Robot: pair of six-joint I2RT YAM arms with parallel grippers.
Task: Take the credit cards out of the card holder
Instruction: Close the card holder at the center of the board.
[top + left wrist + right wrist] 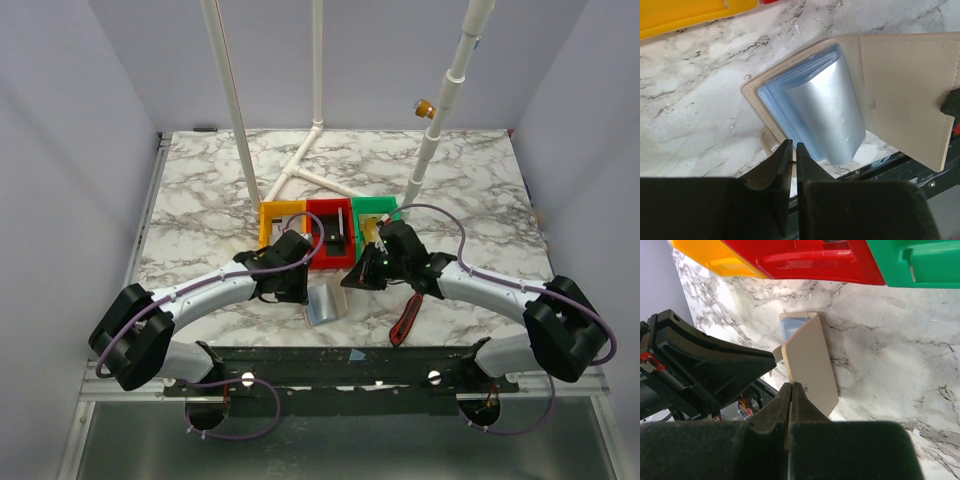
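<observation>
Since the card holder [323, 302] lies open on the marble table [200, 190] near the front edge, between the arms, it looks light and floppy, its plastic sleeves [822, 112] slick; no credit cards show. Left gripper [791, 150], nearly closed, seems to pinch its tab; right gripper [791, 390] is closed on the tan cover [810, 357], the stiffer part to hold. Bins [330, 225] sit just behind, smooth marble beyond
</observation>
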